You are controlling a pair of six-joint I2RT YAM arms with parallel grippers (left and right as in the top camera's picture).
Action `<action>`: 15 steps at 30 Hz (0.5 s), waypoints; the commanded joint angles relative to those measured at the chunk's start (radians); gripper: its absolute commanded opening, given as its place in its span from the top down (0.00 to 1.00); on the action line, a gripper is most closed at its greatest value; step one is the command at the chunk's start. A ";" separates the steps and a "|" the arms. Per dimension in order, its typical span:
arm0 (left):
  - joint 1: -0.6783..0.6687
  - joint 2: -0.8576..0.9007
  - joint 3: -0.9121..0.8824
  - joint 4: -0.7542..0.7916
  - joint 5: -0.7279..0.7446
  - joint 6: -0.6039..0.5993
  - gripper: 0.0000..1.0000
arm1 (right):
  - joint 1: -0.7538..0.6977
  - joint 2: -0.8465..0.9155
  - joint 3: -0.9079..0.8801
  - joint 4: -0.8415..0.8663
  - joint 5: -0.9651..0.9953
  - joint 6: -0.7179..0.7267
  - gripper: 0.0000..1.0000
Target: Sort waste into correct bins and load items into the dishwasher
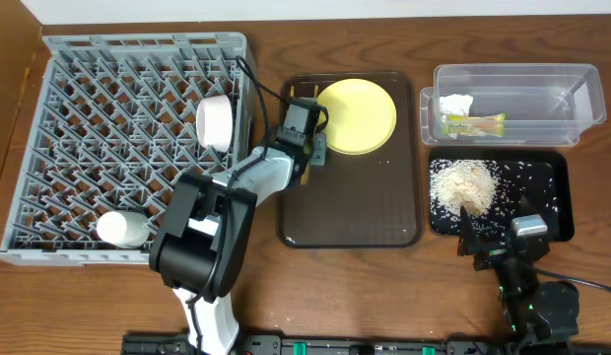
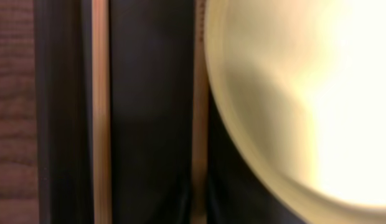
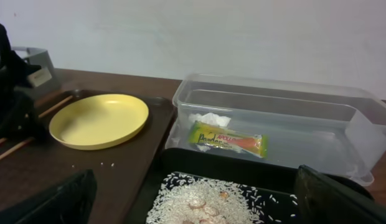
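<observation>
1. Toward the middle of the table's far edge, the chopsticks (image 2: 101,124) lie side by side and slightly apart on the dark brown serving tray (image 1: 350,212). They run along its left side, just beside the yellow plate (image 1: 357,116).
2. The left gripper (image 1: 310,150) is low over that left side of the serving tray, directly above the sticks. Its wrist camera is so close that it shows only blurred wood, tray, plate rim and fingertips.
3. I cannot tell whether the left jaws are apart, together or already on the sticks, because the fingers show only as a dark blur at the bottom of the wrist view.
4. I take the step in hand to be lifting the chopsticks for loading. Doing it well probably means closing across both sticks together near their middle, so neither one pivots or drops. The fingers should keep off the plate rim and lift straight up before swinging left.
5. The dish rack (image 1: 99,128) fills the table's left side, with a white bowl (image 1: 215,121) already on edge near its right wall. Thin sticks could slip through the lattice, so they are best laid across the pegs.
6. The right gripper (image 1: 486,240) rests near the table's near right corner, jaws wide apart and holding nothing. It sits at the front rim of the black tray (image 1: 547,187) holding the rice scraps (image 1: 463,184).
7. Behind it, toward the far right corner, the clear tub (image 1: 542,89) holds the wrapper (image 1: 473,124) and tissue (image 1: 455,103).
</observation>
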 commanded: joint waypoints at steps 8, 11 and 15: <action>0.007 -0.205 0.009 -0.178 0.011 0.013 0.92 | -0.003 -0.002 -0.002 -0.003 -0.001 0.008 0.01; 0.020 -0.302 0.009 -0.231 -0.045 0.019 0.92 | -0.003 -0.002 -0.002 -0.003 -0.001 0.007 0.01; 0.047 -0.424 0.009 -0.312 -0.121 0.106 0.92 | -0.003 -0.002 -0.002 -0.003 -0.001 0.007 0.01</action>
